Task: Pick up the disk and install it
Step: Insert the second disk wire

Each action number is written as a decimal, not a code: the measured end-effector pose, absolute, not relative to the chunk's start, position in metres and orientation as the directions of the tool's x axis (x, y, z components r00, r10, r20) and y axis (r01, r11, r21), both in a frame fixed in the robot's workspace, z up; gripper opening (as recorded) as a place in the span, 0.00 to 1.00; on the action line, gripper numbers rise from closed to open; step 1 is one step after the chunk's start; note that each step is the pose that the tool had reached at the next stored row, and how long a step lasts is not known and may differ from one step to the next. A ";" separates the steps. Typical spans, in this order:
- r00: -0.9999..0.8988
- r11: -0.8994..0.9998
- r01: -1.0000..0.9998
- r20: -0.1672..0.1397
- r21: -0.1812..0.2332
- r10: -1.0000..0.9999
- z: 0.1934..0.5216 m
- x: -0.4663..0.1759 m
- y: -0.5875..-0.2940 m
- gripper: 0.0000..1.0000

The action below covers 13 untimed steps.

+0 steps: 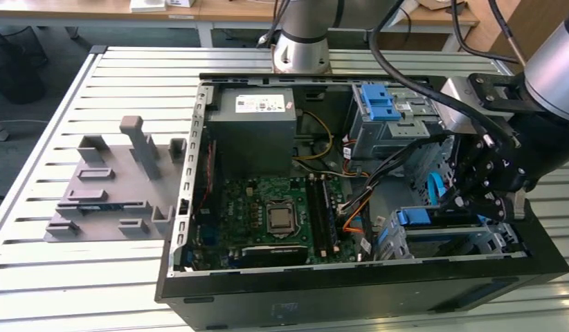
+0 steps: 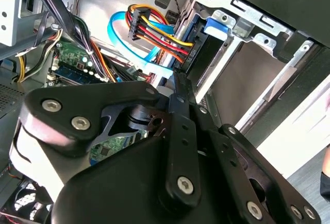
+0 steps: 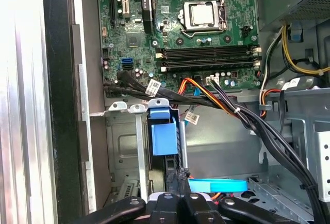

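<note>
Claw (image 2: 175, 87) is seen in both wrist views as black linkage; fingers are brought together, apparently pinched on the rear edge of the disk (image 3: 164, 136), though the contact itself is partly hidden. In the exterior view the claw (image 1: 488, 200) is placed inside the open PC case (image 1: 358, 290), at the exterior view's right, above the lower drive cage.

The disk is seated on edge in the lower drive cage (image 3: 124, 147), blue carrier tab showing, with a power/data connector bundle (image 2: 154, 33) plugged at its end. A flat blue data cable (image 3: 216, 185) is seen just beside the claw.

Further in, the motherboard (image 3: 180, 33) with CPU socket (image 3: 205, 15) and RAM slots is visible. In the exterior view the grey power supply (image 1: 257, 124) and the upper bay with blue latch (image 1: 381, 104) are set at the case's far side.

The case is laid on a slatted metal desk (image 1: 44, 277); a grey fixture block (image 1: 113, 187) is set right beside it, at the exterior view's left.
</note>
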State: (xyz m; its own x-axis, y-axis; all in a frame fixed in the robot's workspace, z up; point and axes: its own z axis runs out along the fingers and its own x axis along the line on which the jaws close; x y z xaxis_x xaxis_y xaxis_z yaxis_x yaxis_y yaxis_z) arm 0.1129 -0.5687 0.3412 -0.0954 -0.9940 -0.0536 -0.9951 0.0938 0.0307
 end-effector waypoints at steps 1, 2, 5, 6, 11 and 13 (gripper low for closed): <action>-0.095 0.094 -0.995 -0.053 0.031 -0.994 0.341 0.113 -0.569 0.11; -0.095 0.094 -0.995 -0.053 0.031 -0.994 0.341 0.113 -0.569 0.11; -0.095 0.094 -0.995 -0.053 0.031 -0.994 0.340 0.115 -0.569 0.11; -0.095 0.094 -0.995 -0.053 0.031 -0.994 0.340 0.115 -0.569 0.11; -0.095 0.094 -0.995 -0.053 0.031 -0.994 0.336 0.115 -0.569 0.11; -0.095 0.094 -0.995 -0.053 0.031 -0.994 0.335 0.115 -0.569 0.11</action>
State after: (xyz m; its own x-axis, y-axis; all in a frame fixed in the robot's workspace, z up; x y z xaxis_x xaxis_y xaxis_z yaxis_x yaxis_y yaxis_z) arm 0.1152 -0.5688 0.3353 -0.0953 -0.9940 -0.0532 -0.9951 0.0938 0.0310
